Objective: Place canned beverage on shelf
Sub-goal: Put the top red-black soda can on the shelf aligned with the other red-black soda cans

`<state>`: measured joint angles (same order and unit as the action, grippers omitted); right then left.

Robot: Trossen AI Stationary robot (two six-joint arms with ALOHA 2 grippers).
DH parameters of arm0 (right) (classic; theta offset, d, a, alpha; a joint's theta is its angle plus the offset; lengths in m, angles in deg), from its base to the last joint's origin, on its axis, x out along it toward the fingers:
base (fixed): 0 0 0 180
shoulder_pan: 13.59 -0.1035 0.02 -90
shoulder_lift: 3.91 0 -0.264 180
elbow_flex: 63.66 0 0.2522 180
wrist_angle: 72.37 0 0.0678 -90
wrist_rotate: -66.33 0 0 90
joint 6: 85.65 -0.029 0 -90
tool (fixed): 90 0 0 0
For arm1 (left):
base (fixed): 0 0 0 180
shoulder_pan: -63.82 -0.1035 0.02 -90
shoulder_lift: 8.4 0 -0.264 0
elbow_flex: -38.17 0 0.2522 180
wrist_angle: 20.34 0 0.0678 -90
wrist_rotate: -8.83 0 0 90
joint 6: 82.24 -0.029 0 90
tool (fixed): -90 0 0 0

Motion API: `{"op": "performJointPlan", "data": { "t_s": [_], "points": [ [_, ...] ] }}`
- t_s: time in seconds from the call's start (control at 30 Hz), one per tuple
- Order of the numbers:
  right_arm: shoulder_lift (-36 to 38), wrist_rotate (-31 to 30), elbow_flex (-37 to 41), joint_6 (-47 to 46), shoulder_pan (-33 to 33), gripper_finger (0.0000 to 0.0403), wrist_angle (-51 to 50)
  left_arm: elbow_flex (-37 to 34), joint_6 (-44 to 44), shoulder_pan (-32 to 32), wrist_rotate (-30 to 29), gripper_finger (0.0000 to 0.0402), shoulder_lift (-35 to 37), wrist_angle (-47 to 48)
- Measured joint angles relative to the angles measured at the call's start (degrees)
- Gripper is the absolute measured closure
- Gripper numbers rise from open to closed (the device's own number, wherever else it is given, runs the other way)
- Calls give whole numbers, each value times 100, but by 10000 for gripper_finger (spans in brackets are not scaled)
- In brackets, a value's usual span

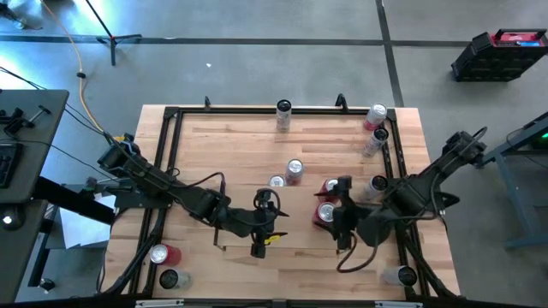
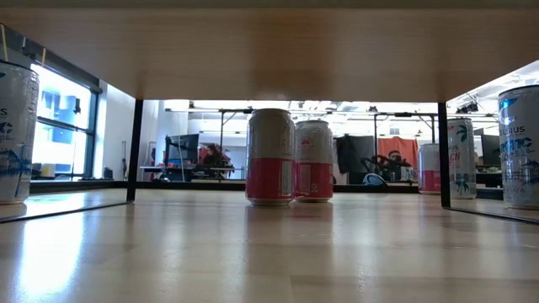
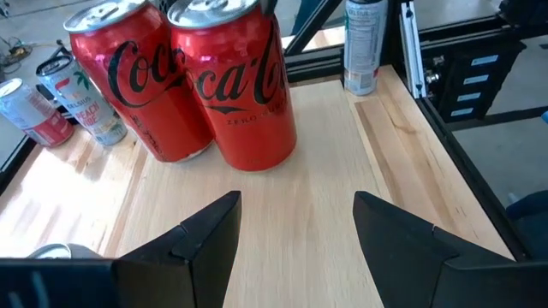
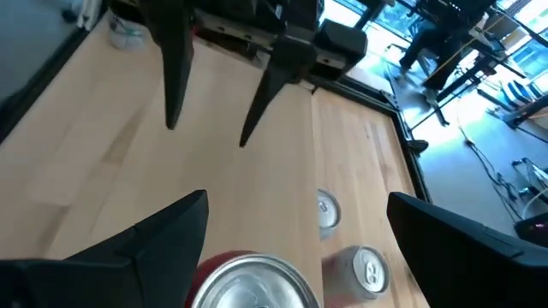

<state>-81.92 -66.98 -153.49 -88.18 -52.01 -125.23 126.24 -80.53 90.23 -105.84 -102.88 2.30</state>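
Red cans crowd your right gripper (image 1: 336,224), which hangs near the middle of the table with its fingers spread wide and nothing between them; the red-topped can (image 4: 250,281) stands directly below it on the light wood, gripped by neither finger. Your left gripper (image 1: 259,242) hovers over the shelf's near middle, jaws parted and empty, facing two red cola cans (image 3: 231,81) standing side by side and touching. Two pink-and-white cans (image 2: 290,157) stand upright on the table behind the shelf, with more cans along the rails.
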Motion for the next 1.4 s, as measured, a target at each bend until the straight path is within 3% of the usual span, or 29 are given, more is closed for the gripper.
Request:
{"op": "performJointPlan", "data": {
  "t_s": [0.87,1.03,1.17,1.4],
  "points": [
    [238,-342,2,-1254,-552,59,-1305,0,68,25,4,186,0,57],
    [406,-364,2,-1219,-626,59,-998,0,66,25,4,186,0,55],
    [421,22,2,-968,-580,59,-586,0,66,25,4,186,0,52],
    [461,1461,7,-784,-42,59,-293,0,14,25,6,186,0,35]
  ]
}}
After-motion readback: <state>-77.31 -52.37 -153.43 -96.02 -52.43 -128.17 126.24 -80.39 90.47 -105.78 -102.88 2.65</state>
